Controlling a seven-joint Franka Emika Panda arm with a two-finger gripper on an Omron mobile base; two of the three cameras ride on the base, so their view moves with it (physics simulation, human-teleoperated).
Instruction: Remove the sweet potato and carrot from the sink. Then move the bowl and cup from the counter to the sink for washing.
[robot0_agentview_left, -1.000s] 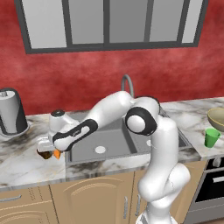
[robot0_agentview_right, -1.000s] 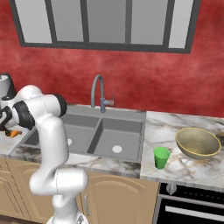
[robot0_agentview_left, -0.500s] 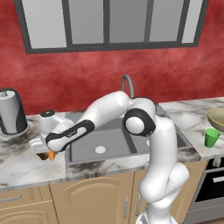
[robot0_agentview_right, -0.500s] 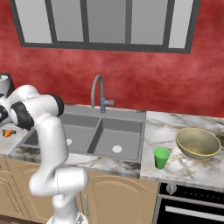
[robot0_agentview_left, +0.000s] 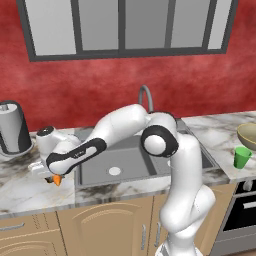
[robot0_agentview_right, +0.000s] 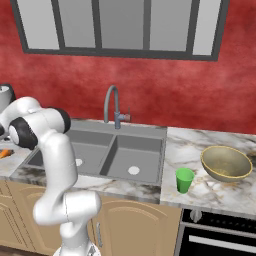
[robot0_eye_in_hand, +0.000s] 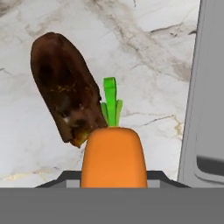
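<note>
Counter (robot0_eye_in_hand: 144, 65) was spread out under my fingers, sink (robot0_eye_in_hand: 205, 109) edge off to one side. Sweet potato (robot0_eye_in_hand: 65, 87) lay on the marble just past my tips, and I had the carrot (robot0_eye_in_hand: 113, 157) pinched between them, green top forward.

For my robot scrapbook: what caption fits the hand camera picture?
Bright orange carrot beside dark brown sweet potato over white-grey marble counter.

The robot's arm (robot0_agentview_left: 175, 190) is glossy white, built of thick rounded segments with smooth bulging shells. Round dark grey caps mark its joints, and a long dark grey band runs along the slimmer forearm link.
</note>
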